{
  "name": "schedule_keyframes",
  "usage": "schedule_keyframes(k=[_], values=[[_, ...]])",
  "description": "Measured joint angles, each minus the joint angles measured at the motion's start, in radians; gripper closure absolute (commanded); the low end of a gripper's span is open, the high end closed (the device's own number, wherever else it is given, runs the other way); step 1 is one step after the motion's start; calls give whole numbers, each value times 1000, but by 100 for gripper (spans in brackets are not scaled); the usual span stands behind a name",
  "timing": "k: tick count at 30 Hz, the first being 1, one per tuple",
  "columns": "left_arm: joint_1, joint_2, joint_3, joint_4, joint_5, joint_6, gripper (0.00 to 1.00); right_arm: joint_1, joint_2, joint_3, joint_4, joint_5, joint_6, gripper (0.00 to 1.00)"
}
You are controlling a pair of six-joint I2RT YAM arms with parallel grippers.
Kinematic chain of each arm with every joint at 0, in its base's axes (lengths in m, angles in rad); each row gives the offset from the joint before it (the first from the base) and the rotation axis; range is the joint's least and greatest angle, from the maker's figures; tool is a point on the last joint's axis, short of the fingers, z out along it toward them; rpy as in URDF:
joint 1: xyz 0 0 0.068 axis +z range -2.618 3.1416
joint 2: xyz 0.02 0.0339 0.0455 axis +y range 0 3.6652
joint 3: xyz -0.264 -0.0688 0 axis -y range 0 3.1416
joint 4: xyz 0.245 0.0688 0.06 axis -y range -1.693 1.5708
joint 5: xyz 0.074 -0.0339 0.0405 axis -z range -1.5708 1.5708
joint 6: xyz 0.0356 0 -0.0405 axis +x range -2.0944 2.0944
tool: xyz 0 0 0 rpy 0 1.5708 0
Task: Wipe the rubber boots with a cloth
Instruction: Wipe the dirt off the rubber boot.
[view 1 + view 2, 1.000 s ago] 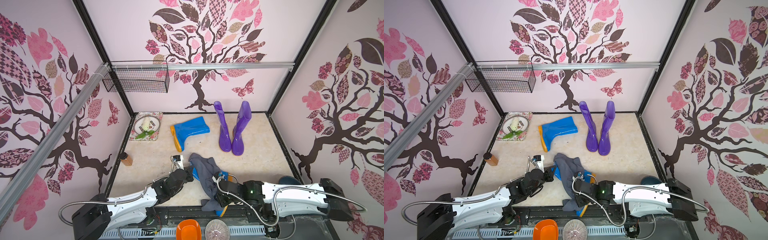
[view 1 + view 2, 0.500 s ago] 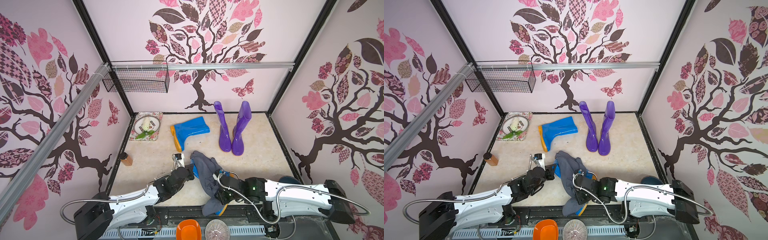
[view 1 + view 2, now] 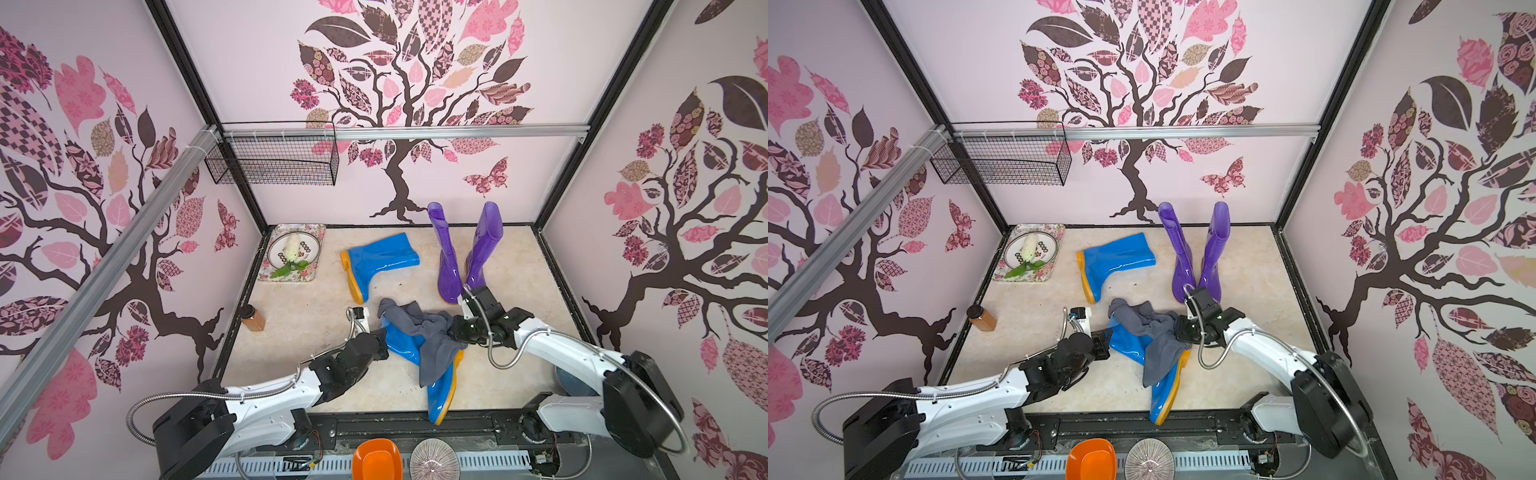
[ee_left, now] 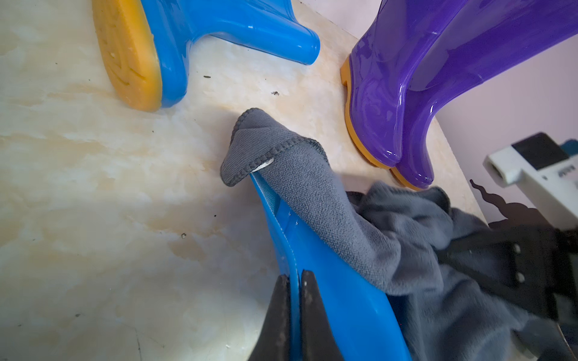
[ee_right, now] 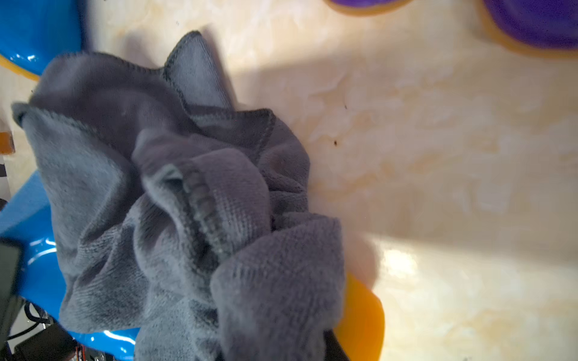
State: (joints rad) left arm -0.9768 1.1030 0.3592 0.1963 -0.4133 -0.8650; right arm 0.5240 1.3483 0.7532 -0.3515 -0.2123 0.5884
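A blue rubber boot [image 3: 401, 349] [image 3: 1130, 343] lies on its side near the front edge, orange sole to the right. The dark grey cloth [image 3: 432, 338] [image 3: 1158, 334] [image 4: 316, 200] [image 5: 175, 193] is bunched over its shaft. My left gripper [image 3: 382, 332] [image 3: 1106, 332] [image 4: 294, 276] is shut on the thin rim of that boot's shaft. My right gripper [image 3: 451, 332] [image 3: 1179, 330] is shut on the cloth, its fingers buried in the folds. A second blue boot [image 3: 380, 259] [image 3: 1117, 257] lies further back. Two purple boots [image 3: 446, 253] [image 3: 1214, 249] stand upright by the back wall.
A floral tray [image 3: 316, 232] holding a plate sits at the back left corner. An amber bottle [image 3: 252, 319] stands by the left wall, and a wire basket [image 3: 274, 166] hangs above. An orange bowl [image 3: 377, 459] and a ribbed disc [image 3: 434, 461] lie beyond the front rail.
My right gripper has moved back along the near blue boot toward the purple boots, dragging the cloth with it. The left gripper keeps its hold on the boot's rim.
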Motion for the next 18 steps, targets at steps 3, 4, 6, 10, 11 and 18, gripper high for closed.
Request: schedule_keyframes(k=[3,4,6,10,11,18], values=[[1,5,0,3,0,0,100,12,115,84,69,-51,-29,100],[1,7,0,4,1,1,100,32,153,118,91,-67,-39,100],[1,8,0,4,3,1,100,89,223,185,133,-81,-56,100],[1,6,0,-1,4,2,100,181,312,260,230,-108,-47,100],[1,3,0,-6,3,2,100,181,311,244,249,-106,-36,100],[1,-42,0,-16,-5,2,100,72,72,-50,175,110,42,100]])
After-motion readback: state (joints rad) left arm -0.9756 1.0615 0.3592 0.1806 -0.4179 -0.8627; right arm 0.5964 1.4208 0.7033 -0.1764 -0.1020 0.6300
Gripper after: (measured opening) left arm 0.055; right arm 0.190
